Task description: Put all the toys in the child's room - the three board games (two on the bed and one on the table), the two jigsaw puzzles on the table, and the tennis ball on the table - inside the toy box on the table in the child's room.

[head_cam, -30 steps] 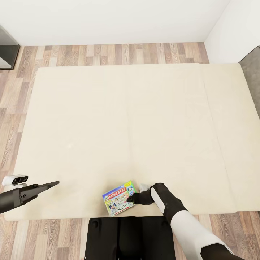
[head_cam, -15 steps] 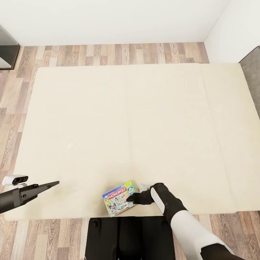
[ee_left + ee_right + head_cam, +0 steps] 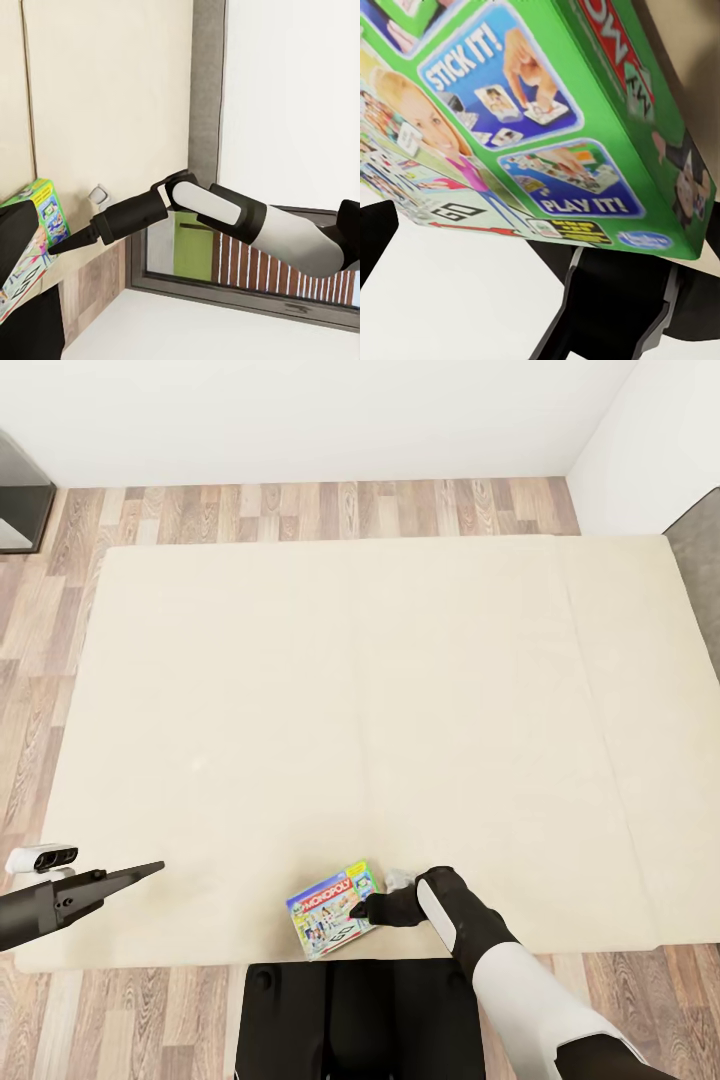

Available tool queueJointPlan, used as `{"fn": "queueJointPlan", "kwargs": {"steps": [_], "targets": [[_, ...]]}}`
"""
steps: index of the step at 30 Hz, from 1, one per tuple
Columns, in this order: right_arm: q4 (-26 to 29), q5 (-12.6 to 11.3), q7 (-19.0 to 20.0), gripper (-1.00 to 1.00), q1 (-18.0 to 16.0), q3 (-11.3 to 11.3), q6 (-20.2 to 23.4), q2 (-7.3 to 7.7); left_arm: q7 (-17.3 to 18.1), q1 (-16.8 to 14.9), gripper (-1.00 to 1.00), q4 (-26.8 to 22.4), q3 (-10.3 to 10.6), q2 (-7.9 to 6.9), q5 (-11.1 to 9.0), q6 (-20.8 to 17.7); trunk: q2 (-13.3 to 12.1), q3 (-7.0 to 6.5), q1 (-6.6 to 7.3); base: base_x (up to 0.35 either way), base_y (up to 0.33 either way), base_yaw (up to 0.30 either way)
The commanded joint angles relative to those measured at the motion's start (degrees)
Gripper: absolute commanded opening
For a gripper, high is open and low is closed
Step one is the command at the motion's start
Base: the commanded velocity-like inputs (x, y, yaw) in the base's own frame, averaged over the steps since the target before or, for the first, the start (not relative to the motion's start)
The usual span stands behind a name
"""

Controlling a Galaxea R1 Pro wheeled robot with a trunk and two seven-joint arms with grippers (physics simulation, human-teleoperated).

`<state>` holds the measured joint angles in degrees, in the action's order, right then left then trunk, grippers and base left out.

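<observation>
Monopoly box at bed near edge, slightly lifted at one side. Right gripper at box's right edge; jaws seemingly clamped on it, box tilted close in right wrist view. Left gripper off bed's near-left corner, jaw state cannot tell. Risk: edge-only grip, so box could pivot, slip out, drop off bed edge onto floor.

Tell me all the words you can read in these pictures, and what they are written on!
"MONOPOLY": red band on top of the board game box lying on the bed, by the right hand.
"STICK IT!": blue panel on the box's top.
"PLAY IT!": second blue panel on the top.
"OW", cut off: the red logo, right wrist view.
"Hasbro": blue oval badge at the corner.
Yellow-and-black strip of small print: too small to read.
</observation>
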<state>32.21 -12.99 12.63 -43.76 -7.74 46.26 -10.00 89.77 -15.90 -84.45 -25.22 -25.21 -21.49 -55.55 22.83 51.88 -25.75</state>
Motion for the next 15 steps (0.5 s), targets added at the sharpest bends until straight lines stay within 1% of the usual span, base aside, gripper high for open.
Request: {"fn": "queueJointPlan", "kwargs": {"steps": [1,7,11,15], "targets": [[0.05,-0.08,0.02,1.0,-0.01,-0.05,0.24,0.0,0.23,-0.01,1.0,-0.01,0.0,-0.02,0.05,-0.61,0.09,0.06,-0.03,0.0,0.003,0.0],[0.05,-0.18,0.03,1.0,-0.01,0.0,0.24,0.0,0.23,-0.01,1.0,-0.01,0.0,-0.02,0.05,-0.61,0.09,0.06,-0.03,0.0,0.011,0.0],[0.05,-0.26,0.05,1.0,-0.01,0.0,0.24,0.0,0.23,-0.01,1.0,-0.01,0.0,-0.02,0.05,-0.61,0.09,0.06,-0.03,0.0,0.096,0.0],[0.05,-0.22,0.06,1.0,-0.01,0.0,0.24,0.0,0.23,-0.01,1.0,-0.01,0.0,-0.02,0.05,-0.61,0.09,0.06,-0.03,0.0,0.032,0.0]]}}
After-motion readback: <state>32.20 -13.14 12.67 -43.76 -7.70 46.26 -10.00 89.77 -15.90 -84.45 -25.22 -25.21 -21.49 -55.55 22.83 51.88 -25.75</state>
